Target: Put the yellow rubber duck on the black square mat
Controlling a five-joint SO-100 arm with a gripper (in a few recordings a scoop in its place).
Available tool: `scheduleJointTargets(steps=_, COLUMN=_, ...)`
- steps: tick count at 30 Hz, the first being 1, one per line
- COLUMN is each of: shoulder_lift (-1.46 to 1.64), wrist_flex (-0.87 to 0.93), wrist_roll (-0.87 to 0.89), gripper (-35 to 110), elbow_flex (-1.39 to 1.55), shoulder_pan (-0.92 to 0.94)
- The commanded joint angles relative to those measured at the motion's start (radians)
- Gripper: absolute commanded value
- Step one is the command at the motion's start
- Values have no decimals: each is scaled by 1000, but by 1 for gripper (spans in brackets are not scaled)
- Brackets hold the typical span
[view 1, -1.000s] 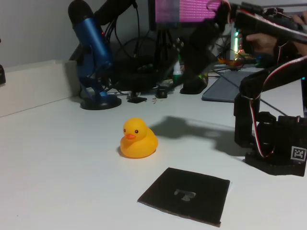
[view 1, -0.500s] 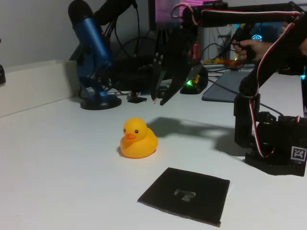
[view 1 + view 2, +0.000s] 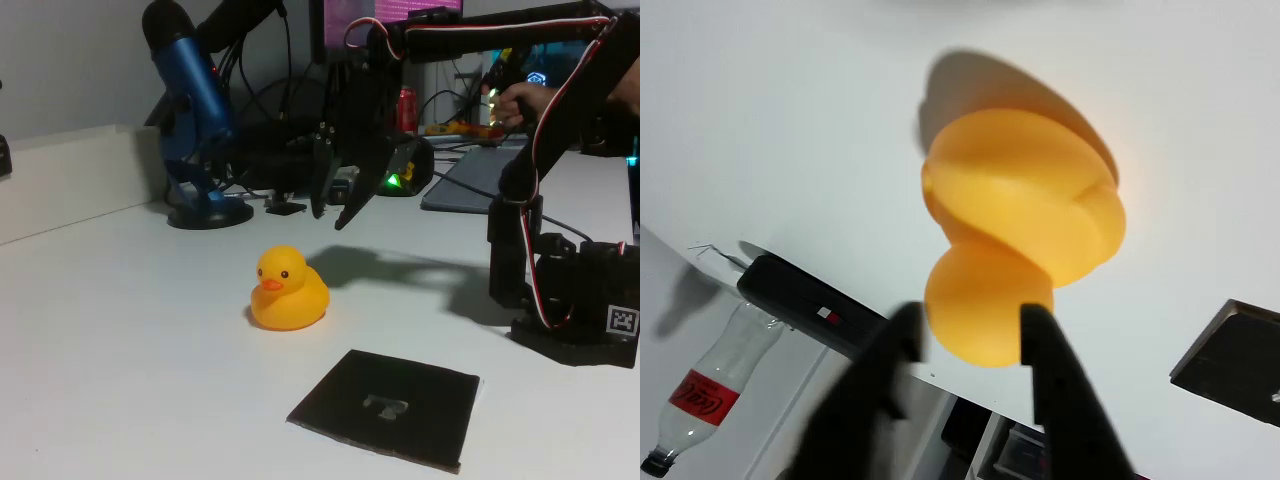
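Black fingers (image 3: 320, 180) of the gripper (image 3: 330, 218) hang slightly apart in the air above and behind the yellow rubber duck (image 3: 288, 290), touching nothing. The duck sits upright on the white table (image 3: 120, 340), beak toward the left in the fixed view. The black square mat (image 3: 388, 406) lies flat just in front of it, a little to the right and apart from it.

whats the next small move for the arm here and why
Probably open the fingers wider to fit around the duck. The gripper hangs only slightly open above and slightly behind it, holding nothing, and the wrist view shows the duck's head between the fingers. The mat sits bare in front.
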Motion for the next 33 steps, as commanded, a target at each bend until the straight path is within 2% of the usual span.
scheduleJointTargets(steps=1, shoulder_lift=11, wrist_flex=2, wrist_roll=-12, gripper=20, elbow_flex=-44, shoulder_pan=-8)
scheduleJointTargets(steps=5, shoulder_lift=11, wrist_flex=2, wrist_roll=-14, gripper=30, elbow_flex=-44, shoulder_pan=-34)
scheduleJointTargets(steps=9, shoulder_lift=9, wrist_flex=2, wrist_roll=-12, gripper=33, elbow_flex=-44, shoulder_pan=-84)
scheduleJointTargets(steps=33, shoulder_lift=20, wrist_flex=-8, wrist_roll=-11, gripper=33, elbow_flex=-44, shoulder_pan=-121)
